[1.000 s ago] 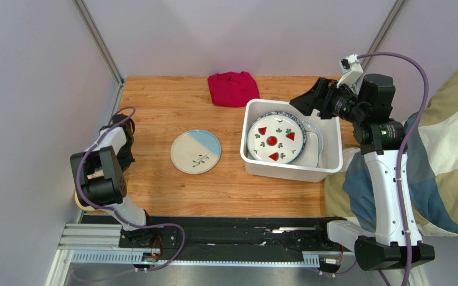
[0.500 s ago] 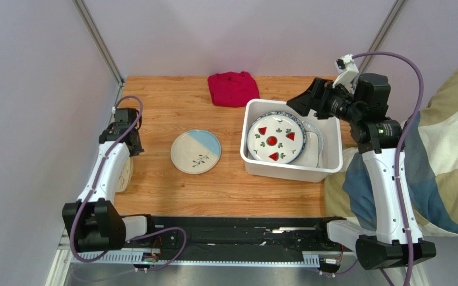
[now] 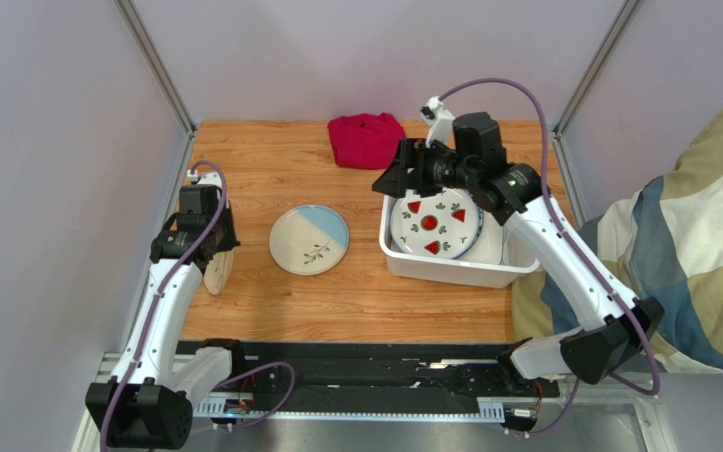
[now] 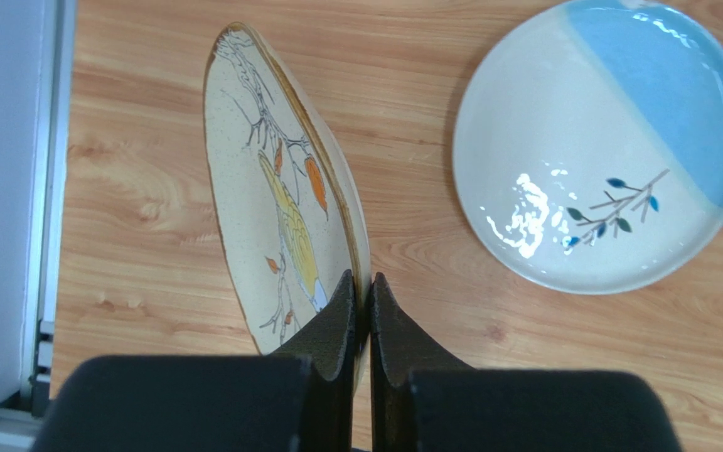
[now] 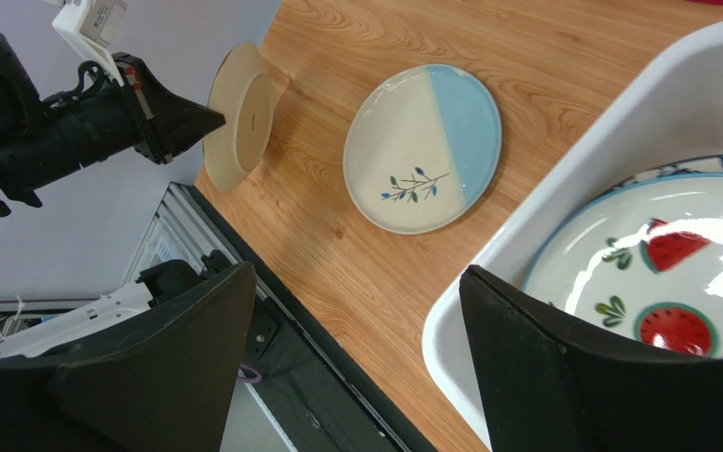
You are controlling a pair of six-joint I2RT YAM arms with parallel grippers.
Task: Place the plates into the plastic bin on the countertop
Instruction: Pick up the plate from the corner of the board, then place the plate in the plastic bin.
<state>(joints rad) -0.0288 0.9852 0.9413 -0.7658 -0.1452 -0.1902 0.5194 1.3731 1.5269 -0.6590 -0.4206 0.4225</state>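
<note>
Your left gripper (image 4: 361, 301) stood pinched on the rim of the bird plate (image 4: 271, 188), held on edge over the countertop's (image 3: 262, 169) left side; lower rim possibly touching wood. Over the last second your right gripper (image 5: 354, 282), wide and empty, swung from the plastic bin's (image 3: 450, 271) right side to its far-left corner, toward the cream-and-blue plate (image 3: 310, 239) lying flat outside. Two plates remained.

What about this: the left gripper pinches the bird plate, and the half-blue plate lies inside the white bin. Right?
Not quite. The left gripper pinches the bird plate, but the half-blue plate lies on the countertop, outside the white bin. The top external view shows it.
</note>
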